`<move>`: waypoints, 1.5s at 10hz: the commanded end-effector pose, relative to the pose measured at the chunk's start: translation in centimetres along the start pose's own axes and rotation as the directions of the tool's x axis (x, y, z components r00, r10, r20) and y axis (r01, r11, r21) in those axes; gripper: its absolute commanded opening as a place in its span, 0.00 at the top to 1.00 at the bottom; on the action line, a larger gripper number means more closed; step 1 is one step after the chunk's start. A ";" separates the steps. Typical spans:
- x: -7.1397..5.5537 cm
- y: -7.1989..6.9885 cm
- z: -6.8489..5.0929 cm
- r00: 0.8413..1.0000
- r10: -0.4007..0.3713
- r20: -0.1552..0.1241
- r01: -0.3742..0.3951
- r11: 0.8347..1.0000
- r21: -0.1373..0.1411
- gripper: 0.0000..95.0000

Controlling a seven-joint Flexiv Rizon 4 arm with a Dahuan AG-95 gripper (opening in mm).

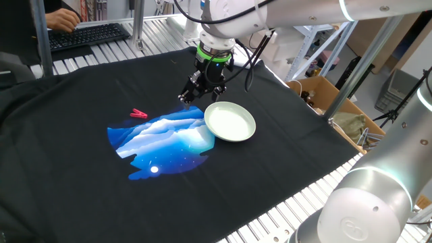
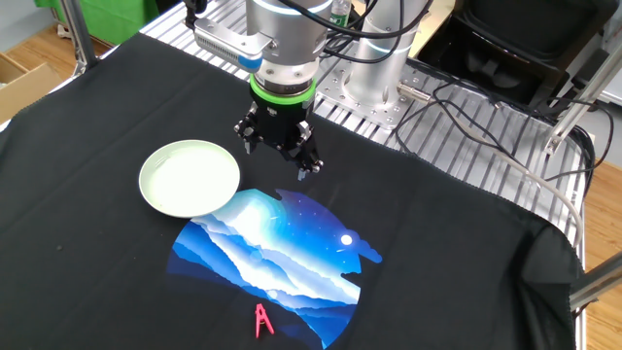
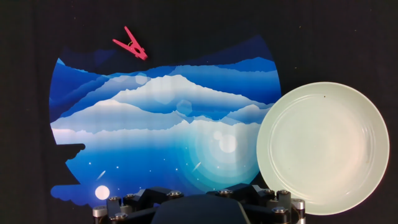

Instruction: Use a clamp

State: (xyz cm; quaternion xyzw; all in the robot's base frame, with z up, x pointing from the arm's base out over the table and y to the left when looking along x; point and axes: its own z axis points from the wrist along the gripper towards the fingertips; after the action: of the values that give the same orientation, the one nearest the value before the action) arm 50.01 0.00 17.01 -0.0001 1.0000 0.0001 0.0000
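A robot arm's tool hangs above a black cloth spread over the desk, fingers pointing down and set wide apart, gripping nothing. In one fixed view it sits at upper centre of the frame, over the top edge of a blue mountain print on the cloth; in the other fixed view the tool is likewise at upper centre, just above that print.

The red clamp lies flat on the cloth, left of centre in the first fixed view, just beside the print's upper-left edge and well apart from the tool. In the other fixed view the clamp sits near the bottom edge of the frame, at the print's lower border. The hand view puts the clamp at upper left, its open legs pointing to the upper left, touching the dark rim of the print.

A pale green plate rests on the cloth right of the print, its rim overlapping the print's edge; in the hand view the plate fills the right side. A person's hand rests at a keyboard in the upper left of the first fixed view.
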 end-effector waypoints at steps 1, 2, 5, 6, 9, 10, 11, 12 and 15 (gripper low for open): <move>0.0 0.0 0.0 0.993 0.085 0.086 -0.081 0.996 -0.046 1.00; 0.0 0.1 0.2 0.993 0.086 0.087 -0.082 0.995 -0.048 1.00; -0.1 0.2 0.6 0.992 0.090 0.089 -0.086 0.995 -0.048 1.00; -0.1 0.3 0.6 0.992 0.091 0.089 -0.087 0.995 -0.048 1.00; -0.1 0.4 0.7 0.992 0.092 0.089 -0.088 0.995 -0.048 1.00; -0.1 0.4 0.7 0.992 0.092 0.089 -0.088 0.995 -0.048 1.00; -0.1 0.4 0.7 0.992 0.092 0.089 -0.088 0.995 -0.048 1.00; -0.2 0.5 0.8 0.992 0.092 0.088 -0.088 0.995 -0.048 1.00; -0.2 0.8 1.0 0.991 0.106 0.079 -0.103 0.994 -0.045 1.00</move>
State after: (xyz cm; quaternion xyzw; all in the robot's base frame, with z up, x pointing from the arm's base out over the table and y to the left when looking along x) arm 50.15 0.96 15.96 0.0546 0.9975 0.0200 0.0397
